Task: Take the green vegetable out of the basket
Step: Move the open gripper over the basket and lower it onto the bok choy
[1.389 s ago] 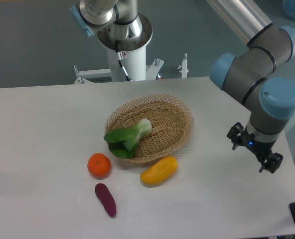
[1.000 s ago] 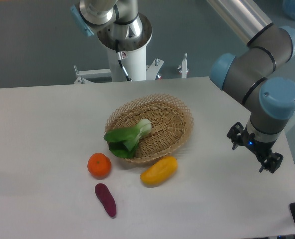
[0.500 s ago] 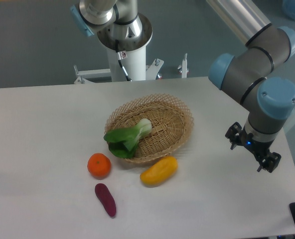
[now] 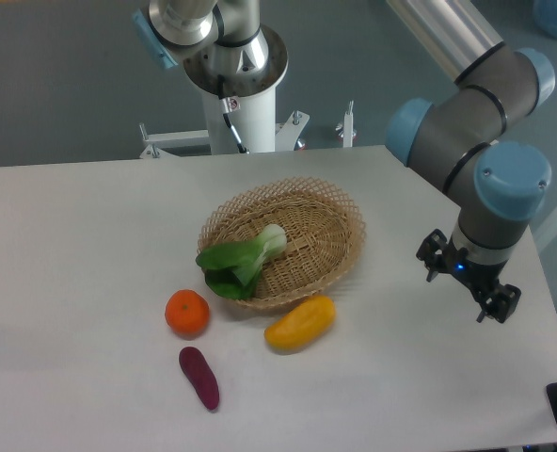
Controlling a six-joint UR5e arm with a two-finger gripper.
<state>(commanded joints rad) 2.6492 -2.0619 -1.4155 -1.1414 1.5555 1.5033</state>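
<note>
The green vegetable [image 4: 241,258], a small bok choy with dark floppy leaves and a pale stalk, lies in the left half of the round wicker basket [image 4: 340,231], its leaves hanging over the front-left rim. My gripper [image 4: 468,286] hangs above the table well to the right of the basket, clear of the rim. Its fingers stand apart, open, with nothing between them.
On the table in front of the basket lie an orange [image 4: 186,313], a yellow oblong fruit [image 4: 300,323] touching the rim, and a dark purple vegetable [image 4: 199,378]. The arm's white base post [image 4: 240,104] stands behind the table. The table's right edge is close to the gripper.
The gripper and wrist have shifted a little to the left, toward the basket. The bok choy and the other produce have not moved.
</note>
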